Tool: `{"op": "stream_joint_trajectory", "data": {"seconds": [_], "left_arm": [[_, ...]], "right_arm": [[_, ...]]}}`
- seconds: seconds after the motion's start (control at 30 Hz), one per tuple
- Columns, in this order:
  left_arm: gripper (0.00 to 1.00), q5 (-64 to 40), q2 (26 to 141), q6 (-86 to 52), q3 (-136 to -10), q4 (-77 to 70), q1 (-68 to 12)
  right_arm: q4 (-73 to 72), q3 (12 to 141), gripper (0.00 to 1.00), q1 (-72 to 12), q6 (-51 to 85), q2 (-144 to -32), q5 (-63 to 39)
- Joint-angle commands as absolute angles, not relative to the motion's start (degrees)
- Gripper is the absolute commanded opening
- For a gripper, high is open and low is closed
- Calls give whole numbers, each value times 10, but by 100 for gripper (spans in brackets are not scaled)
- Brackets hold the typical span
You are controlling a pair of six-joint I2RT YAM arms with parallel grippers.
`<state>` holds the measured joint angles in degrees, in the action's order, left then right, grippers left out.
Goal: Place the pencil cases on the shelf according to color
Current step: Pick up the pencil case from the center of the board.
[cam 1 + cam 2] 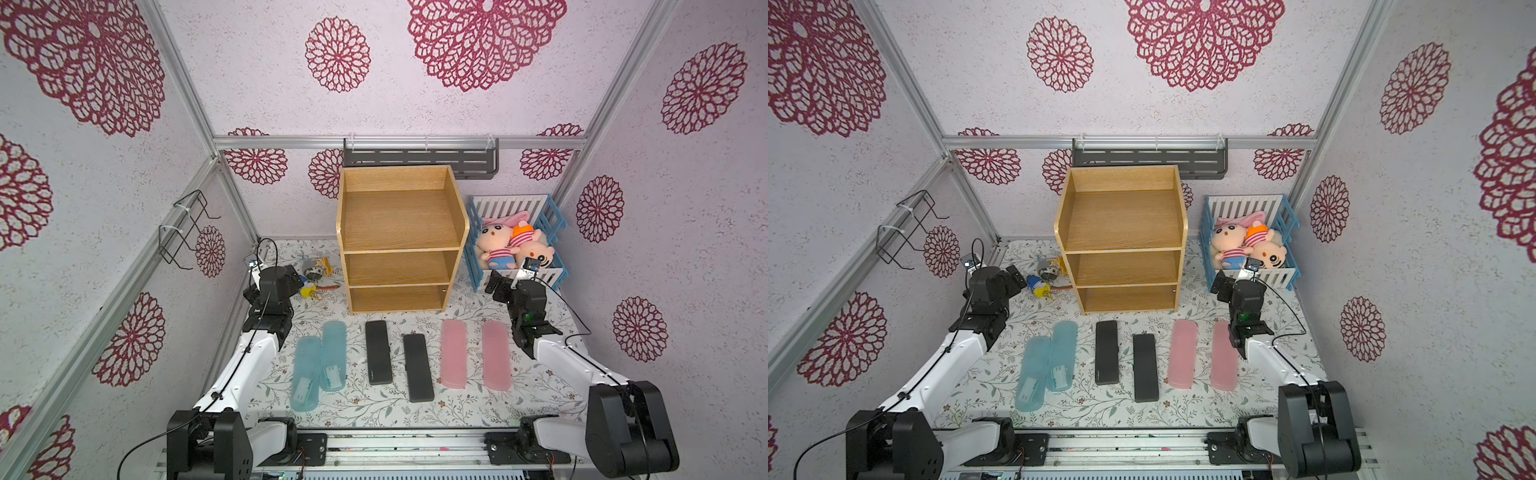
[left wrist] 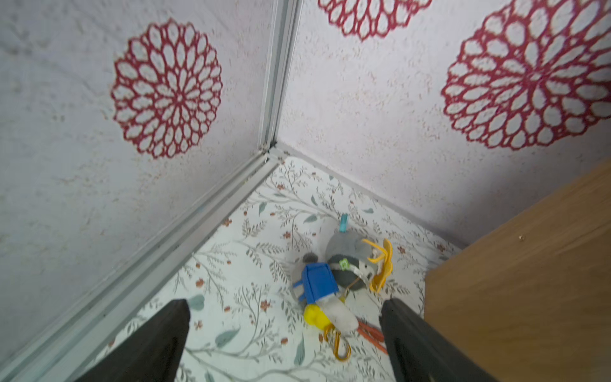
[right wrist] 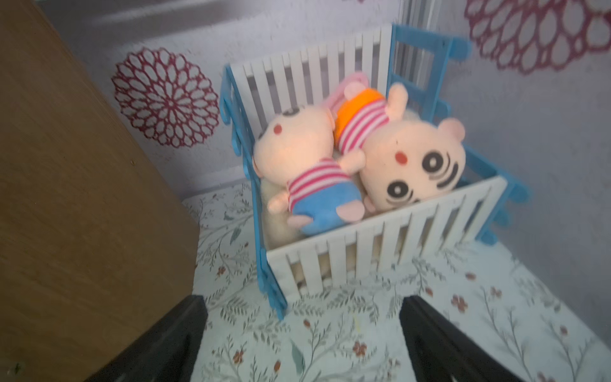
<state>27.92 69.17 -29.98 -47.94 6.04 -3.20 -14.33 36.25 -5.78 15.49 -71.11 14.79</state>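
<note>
Six pencil cases lie side by side on the floral table in front of the empty wooden shelf point(image 1: 399, 237) point(image 1: 1123, 232): two light blue point(image 1: 306, 373) point(image 1: 333, 356), two black point(image 1: 378, 352) point(image 1: 418, 367), two pink point(image 1: 454, 354) point(image 1: 496, 354). My left gripper point(image 1: 297, 281) point(image 2: 285, 306) hovers open left of the shelf, over small toys. To the right of the shelf, my right gripper point(image 1: 496, 286) point(image 3: 302, 302) stands open in front of the crate. Neither holds anything. Both wrist views show a shelf side panel point(image 2: 529, 264) point(image 3: 82, 182), no cases.
A blue-and-white slatted crate point(image 1: 511, 205) point(image 3: 380, 241) with plush dolls stands right of the shelf. Small toys with a carabiner point(image 1: 316, 274) point(image 2: 330, 284) lie at the shelf's left. A grey slotted rack point(image 1: 419, 158) hangs on the back wall, a wire holder point(image 1: 187, 228) on the left wall.
</note>
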Motion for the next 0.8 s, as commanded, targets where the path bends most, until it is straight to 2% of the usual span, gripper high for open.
{"op": "stream_joint_trajectory", "data": {"seconds": [0.0, 0.13, 0.17, 0.27, 0.43, 0.77], "left_arm": [[97, 281, 689, -390, -520, 237, -49], [97, 208, 675, -414, -546, 314, -49], [97, 198, 669, -419, -544, 324, -50], [97, 169, 652, -434, -529, 330, -53], [97, 134, 645, -447, -509, 312, -76], [97, 114, 671, -458, -524, 311, -137]], "right_arm": [[83, 375, 99, -95, 250, -674, 179], [197, 386, 99, -182, 295, -650, 229], [212, 382, 99, -194, 304, -645, 216], [228, 350, 99, -206, 342, -624, 175], [333, 332, 99, -237, 440, -601, 238], [386, 328, 99, -247, 521, -675, 255]]}}
